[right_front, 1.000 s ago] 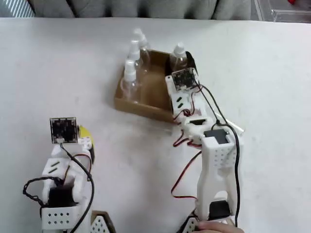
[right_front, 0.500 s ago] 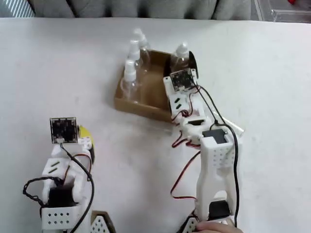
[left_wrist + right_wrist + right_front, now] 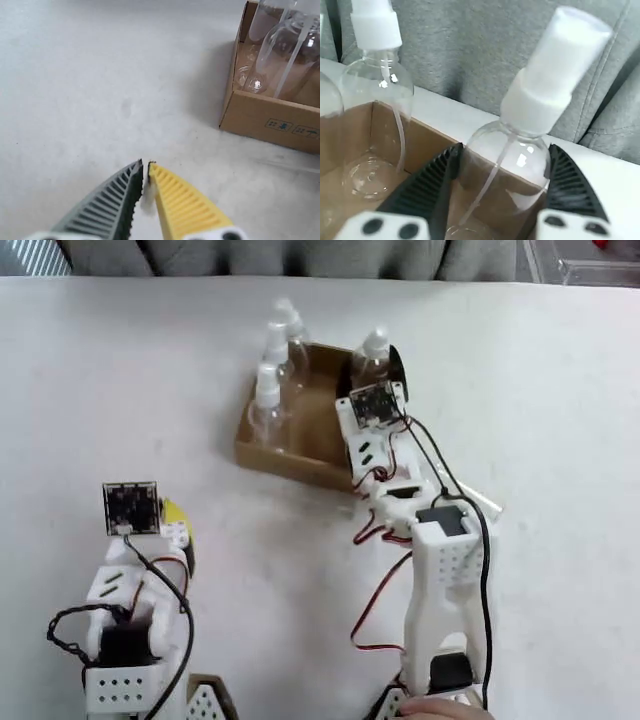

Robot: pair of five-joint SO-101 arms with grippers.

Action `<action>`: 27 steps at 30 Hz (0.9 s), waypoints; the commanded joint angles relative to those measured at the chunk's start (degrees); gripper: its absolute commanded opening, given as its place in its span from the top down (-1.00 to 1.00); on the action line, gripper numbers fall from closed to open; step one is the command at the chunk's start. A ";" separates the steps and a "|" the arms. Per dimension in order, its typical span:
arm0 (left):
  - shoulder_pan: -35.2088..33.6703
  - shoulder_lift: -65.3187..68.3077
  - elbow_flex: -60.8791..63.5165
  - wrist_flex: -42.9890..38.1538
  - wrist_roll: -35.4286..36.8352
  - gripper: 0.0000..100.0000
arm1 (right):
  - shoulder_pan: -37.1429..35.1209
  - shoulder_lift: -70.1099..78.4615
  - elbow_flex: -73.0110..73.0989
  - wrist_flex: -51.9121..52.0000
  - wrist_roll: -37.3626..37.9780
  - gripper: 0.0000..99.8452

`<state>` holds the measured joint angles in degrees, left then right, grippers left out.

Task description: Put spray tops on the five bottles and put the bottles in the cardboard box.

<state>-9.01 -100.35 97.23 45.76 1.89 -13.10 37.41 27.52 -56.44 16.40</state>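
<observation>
- Tabletop [image 3: 120, 360]: the cardboard box [image 3: 290, 466] is set near its middle, apparently so that both arms can reach it.
- Three capped bottles [image 3: 266, 408] are stood upright along the box's left wall, probably to leave room for the rest.
- A fourth bottle [image 3: 505, 165] is pinched at its body by the right pincer [image 3: 504, 150] at the box's far right corner. Its long axis is near vertical and slightly tilted, with the spray top [image 3: 555, 75] uppermost.
- The left pincer [image 3: 145, 166] is pressed together, empty, low over bare tabletop.

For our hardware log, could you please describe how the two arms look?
Both are white perforated plastic with dark square wrist boards. The left arm has black cables and ribbed jaws, grey and yellow. The right arm has red and black cables and black jaws.
</observation>
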 commanded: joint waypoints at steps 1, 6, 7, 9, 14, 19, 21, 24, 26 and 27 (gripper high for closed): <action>0.48 -0.66 0.00 -0.18 -0.44 0.95 | -0.84 -0.75 -0.26 -0.31 -0.62 0.62; 0.48 -0.66 0.00 -0.09 -0.44 0.95 | -1.10 -0.75 -0.26 -0.57 -0.79 0.47; 0.40 -0.66 0.00 -0.09 -0.44 0.95 | -1.36 -0.75 -0.18 -0.48 -0.79 0.44; 0.40 -0.66 0.00 -0.09 -0.44 0.95 | -1.63 -0.66 -0.18 -0.40 -0.97 0.43; 0.40 -0.66 0.00 -0.09 -0.44 0.95 | -1.71 -0.66 -0.18 -0.40 -0.70 0.43; 0.40 -0.66 0.00 -0.09 -0.44 0.95 | -1.71 -0.75 -0.18 -0.75 -0.62 0.43; 0.40 -0.66 0.00 -0.09 -0.44 0.95 | -1.71 -0.92 -0.18 -0.84 -0.62 0.43; 0.40 -0.66 0.00 -0.09 -0.44 0.95 | -1.71 -1.27 -0.18 -0.84 -0.62 0.43; 0.40 -0.66 0.00 -0.09 -0.44 0.95 | -1.80 -1.27 -0.26 -0.84 -0.62 0.43; 0.40 -0.66 0.00 -0.09 -0.44 0.95 | -1.89 -1.27 -0.26 -0.84 -0.62 0.43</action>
<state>-9.01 -100.35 97.23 45.76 1.89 -13.89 37.49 27.52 -56.44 16.04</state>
